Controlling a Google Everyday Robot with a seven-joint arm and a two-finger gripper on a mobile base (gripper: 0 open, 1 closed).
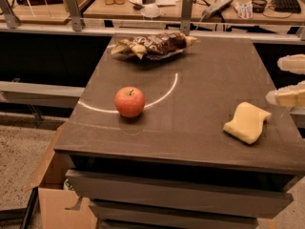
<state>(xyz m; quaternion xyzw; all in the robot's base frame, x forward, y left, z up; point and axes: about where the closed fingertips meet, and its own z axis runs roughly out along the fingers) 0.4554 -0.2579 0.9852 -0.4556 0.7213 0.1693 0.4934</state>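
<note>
My gripper [287, 80] reaches in from the right edge of the camera view, above the right side of the dark table [200, 80]. Its two pale fingers [290, 63] lie level, one above the other, open, with nothing between them. The lower finger hovers just right of and slightly above a yellow sponge [247, 122] lying near the table's right front corner. It does not touch the sponge. A red apple [129, 101] stands on the left half of the table. A brown snack bag [152, 45] lies at the back.
A pale arc is marked on the tabletop behind the apple. Drawers sit under the table's front edge. A cardboard box [57, 199] stands on the floor at lower left. Behind a metal rail, a wooden desk [190, 4] holds bottles, cables and a keyboard.
</note>
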